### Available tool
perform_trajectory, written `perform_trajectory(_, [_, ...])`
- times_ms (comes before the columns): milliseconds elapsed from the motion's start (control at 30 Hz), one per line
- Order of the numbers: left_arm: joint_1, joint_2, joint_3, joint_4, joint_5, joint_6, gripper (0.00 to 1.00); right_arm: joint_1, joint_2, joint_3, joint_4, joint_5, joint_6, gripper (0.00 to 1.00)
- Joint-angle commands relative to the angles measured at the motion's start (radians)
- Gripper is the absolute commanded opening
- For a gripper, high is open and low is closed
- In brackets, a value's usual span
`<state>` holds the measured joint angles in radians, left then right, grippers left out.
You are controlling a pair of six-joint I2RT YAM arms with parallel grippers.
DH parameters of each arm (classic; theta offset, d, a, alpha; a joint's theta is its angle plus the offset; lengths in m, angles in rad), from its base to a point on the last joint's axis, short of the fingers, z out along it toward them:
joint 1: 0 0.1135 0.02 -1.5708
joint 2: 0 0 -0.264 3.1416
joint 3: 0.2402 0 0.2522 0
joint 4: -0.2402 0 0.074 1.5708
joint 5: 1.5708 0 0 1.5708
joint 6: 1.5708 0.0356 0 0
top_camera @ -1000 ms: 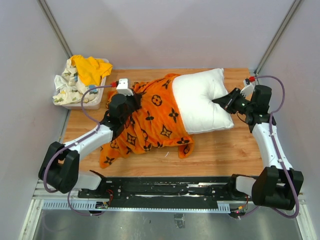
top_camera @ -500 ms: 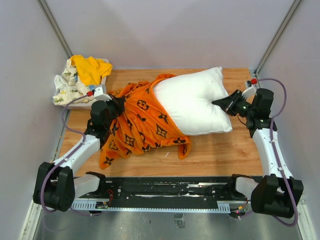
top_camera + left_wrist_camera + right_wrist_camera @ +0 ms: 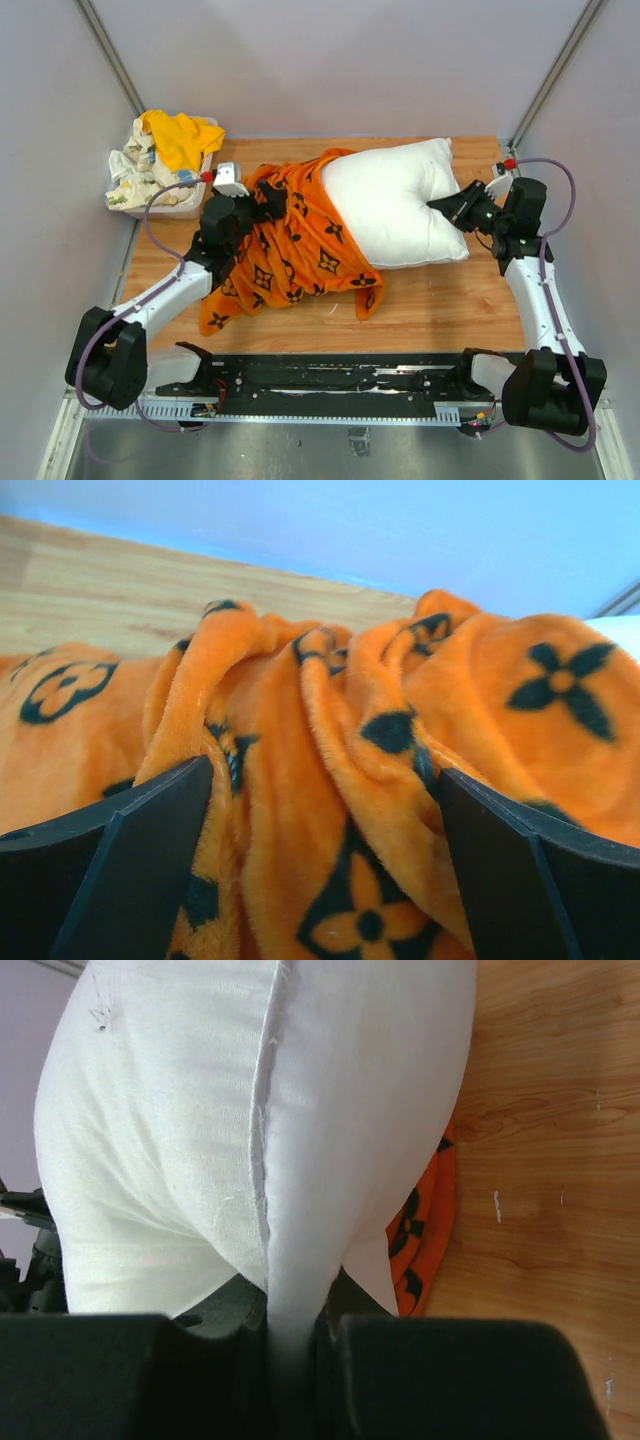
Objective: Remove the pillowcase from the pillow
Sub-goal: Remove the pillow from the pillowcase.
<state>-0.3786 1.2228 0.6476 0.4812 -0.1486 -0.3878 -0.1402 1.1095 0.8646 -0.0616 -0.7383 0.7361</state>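
Observation:
The orange pillowcase [image 3: 300,245] with black motifs lies bunched over the left end of the white pillow [image 3: 390,205], whose right part is bare. My left gripper [image 3: 266,200] stands open over the bunched folds at the case's back left. In the left wrist view the left gripper [image 3: 325,770] has its jaws wide apart, with loose folds of the pillowcase [image 3: 500,690] between them. At the pillow's right edge, my right gripper [image 3: 442,207] is shut. The right wrist view shows the right gripper [image 3: 295,1325] pinching a pleat of the pillow [image 3: 200,1110], with a strip of pillowcase [image 3: 425,1230] beyond.
A clear bin [image 3: 170,208] at the back left corner holds a yellow cloth [image 3: 180,138] and a white floral cloth [image 3: 130,178]. The wooden table [image 3: 450,300] is bounded by grey walls on three sides. Both arm bases sit on the rail at the near edge.
My left gripper pulled the pillowcase leftward, baring more pillow, then opened and shifted back right over the folds. The right gripper kept its hold on the pillow.

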Motion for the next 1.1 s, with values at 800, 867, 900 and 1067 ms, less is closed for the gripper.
perform_trajectory(800, [-0.230,-0.092,0.074,-0.098,0.029,0.154,0.91,0.100,-0.023,0.024,0.089,0.112,-0.007,0.01])
perform_trajectory(867, [-0.230,-0.080,0.072,-0.101,0.017,0.150,0.82,0.100,-0.026,0.022,0.089,0.114,-0.009,0.01])
perform_trajectory(900, [-0.230,-0.075,0.072,-0.103,0.012,0.147,0.77,0.100,-0.027,0.021,0.088,0.113,-0.009,0.01])
perform_trajectory(1067, [-0.230,-0.033,0.074,-0.137,-0.047,0.144,0.51,0.100,-0.029,0.025,0.085,0.108,-0.016,0.01])
